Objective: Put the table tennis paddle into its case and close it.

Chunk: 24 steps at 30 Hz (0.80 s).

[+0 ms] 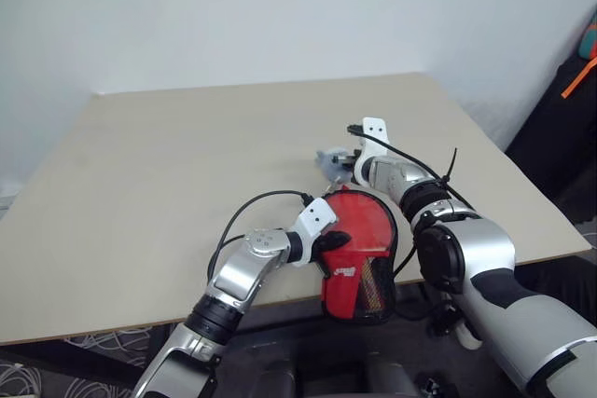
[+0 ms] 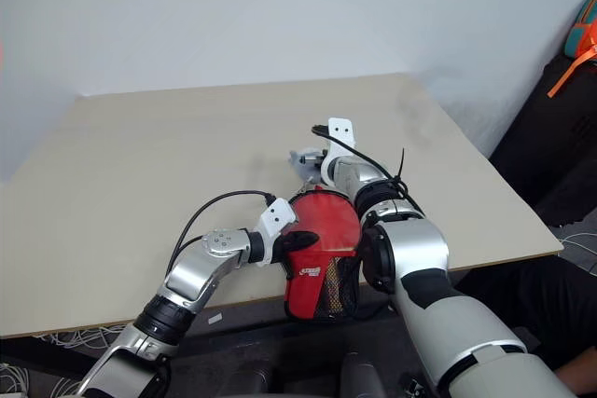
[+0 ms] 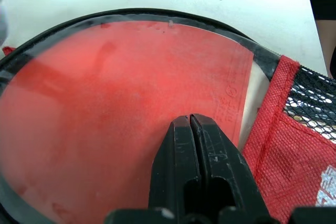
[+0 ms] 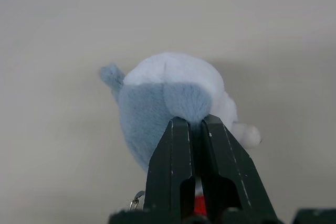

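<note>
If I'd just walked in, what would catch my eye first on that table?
Probably the bright red case at the table's near edge, with the red paddle showing through its clear panel; the left gripper, shut, presses on that panel. Just beyond it lies a small blue-grey and white plush toy, with the shut right gripper right at it.

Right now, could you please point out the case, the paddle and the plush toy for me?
case (image 1: 347, 286): left eye view, red fabric beside the white print.
paddle (image 3: 121, 103): left wrist view, red rubber face behind the clear panel.
plush toy (image 4: 157, 108): right wrist view, its blue-grey fur.
</note>
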Available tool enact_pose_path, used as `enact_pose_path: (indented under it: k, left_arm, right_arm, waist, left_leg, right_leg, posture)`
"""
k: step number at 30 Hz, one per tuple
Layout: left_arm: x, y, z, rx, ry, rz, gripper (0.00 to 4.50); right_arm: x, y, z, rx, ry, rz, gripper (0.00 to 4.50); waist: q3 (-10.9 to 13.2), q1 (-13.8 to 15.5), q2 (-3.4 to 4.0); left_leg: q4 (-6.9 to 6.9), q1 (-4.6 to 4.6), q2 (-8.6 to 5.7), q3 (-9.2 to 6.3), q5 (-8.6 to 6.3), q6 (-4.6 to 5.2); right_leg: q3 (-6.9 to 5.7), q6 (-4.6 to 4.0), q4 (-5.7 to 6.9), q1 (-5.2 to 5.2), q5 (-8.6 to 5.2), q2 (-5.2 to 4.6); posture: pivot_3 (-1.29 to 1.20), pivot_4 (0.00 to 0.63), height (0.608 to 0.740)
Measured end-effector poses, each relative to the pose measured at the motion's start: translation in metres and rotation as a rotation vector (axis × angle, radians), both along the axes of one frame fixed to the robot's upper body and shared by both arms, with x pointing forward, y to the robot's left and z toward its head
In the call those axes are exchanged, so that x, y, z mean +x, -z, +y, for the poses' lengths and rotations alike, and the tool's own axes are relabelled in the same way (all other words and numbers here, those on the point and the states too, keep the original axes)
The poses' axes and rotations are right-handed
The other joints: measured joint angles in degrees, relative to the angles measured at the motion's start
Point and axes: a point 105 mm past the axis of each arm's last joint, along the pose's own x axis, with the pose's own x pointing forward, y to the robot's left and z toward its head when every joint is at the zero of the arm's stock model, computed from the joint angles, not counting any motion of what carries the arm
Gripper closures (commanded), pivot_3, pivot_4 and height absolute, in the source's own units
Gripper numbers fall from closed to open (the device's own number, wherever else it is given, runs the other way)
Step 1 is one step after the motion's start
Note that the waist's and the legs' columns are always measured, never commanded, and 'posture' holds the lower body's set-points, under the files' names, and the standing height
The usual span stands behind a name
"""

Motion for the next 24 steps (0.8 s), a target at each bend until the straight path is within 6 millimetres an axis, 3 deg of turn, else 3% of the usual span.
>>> enact_pose_path:
  k: [9,17,24]
  left_arm:
    - [0.0,0.0,0.0,0.001,0.003,0.003,4.5]
    - [0.0,0.0,0.0,0.001,0.004,0.005,4.5]
    - [-0.001,0.0,-0.001,0.0,0.006,0.008,4.5]
  right_arm:
    - [0.005,-0.002,-0.016,-0.015,0.081,-0.009,4.45]
    - [0.009,-0.004,-0.044,-0.055,0.15,-0.024,4.45]
    - [0.006,0.008,-0.075,-0.074,0.205,-0.002,4.45]
  waist:
    - [0.0,0.0,0.04]
    - [0.0,0.0,0.08]
    - [-0.1,0.0,0.1]
  left_leg:
    - [0.0,0.0,0.0,0.0,0.0,0.0]
    - [0.0,0.0,-0.01,0.0,0.01,0.01]
    - [0.0,-0.01,-0.05,-0.01,0.03,0.06]
  right_leg:
    - [0.0,0.0,-0.01,0.01,0.0,0.0]
    - [0.01,0.0,-0.02,0.02,0.0,-0.01]
    - [0.04,0.01,-0.05,0.07,-0.01,-0.01]
  posture:
    - [0.0,0.0,0.74]
    - [0.0,0.0,0.74]
    - [0.0,0.0,0.74]
